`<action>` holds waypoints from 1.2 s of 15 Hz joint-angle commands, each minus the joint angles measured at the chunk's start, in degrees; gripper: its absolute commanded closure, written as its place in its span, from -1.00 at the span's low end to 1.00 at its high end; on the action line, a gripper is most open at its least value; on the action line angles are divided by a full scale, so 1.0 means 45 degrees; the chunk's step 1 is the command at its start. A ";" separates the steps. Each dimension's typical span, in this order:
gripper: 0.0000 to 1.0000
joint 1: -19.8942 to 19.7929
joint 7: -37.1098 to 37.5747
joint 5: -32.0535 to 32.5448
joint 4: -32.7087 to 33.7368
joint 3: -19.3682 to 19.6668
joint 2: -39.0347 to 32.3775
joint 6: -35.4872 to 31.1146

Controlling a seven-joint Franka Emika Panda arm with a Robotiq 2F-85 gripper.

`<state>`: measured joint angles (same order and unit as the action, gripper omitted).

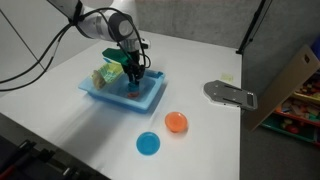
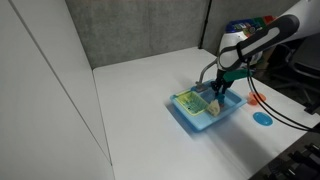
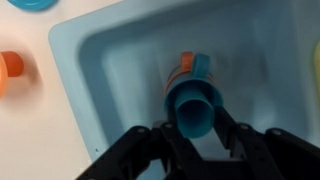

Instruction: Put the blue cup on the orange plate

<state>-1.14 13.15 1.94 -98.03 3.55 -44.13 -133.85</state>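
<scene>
The blue cup (image 3: 192, 108) is a small cylinder with its opening towards the wrist camera, inside the light-blue toy sink (image 3: 110, 60). My gripper (image 3: 192, 128) has a finger on each side of the cup and is closing on it, low in the basin. A small orange piece (image 3: 185, 62) sits right behind the cup. In both exterior views the gripper (image 1: 133, 82) (image 2: 218, 90) reaches down into the sink (image 1: 150, 100) (image 2: 190, 115). The orange plate (image 1: 176, 122) (image 2: 256, 99) lies on the table beside the sink, and shows at the wrist view's left edge (image 3: 10, 72).
A flat round blue plate (image 1: 148, 144) (image 2: 262, 117) lies near the orange plate. Green and yellow toys (image 1: 108, 72) fill the sink's other end. A grey metal bracket (image 1: 230, 94) and a cardboard box (image 1: 290, 80) stand at the table's right side.
</scene>
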 commanded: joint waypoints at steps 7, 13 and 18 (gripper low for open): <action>0.69 -0.0047 -0.0495 -0.0276 -0.0253 -0.0054 0.0734 0.0071; 0.69 -0.0011 -0.0676 -0.0108 -0.1000 0.0038 0.2335 0.0356; 0.69 -0.0085 -0.0670 0.0179 -0.2299 0.0406 0.4080 0.0516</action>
<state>-1.19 11.42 2.00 -103.07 4.33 -31.69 -132.35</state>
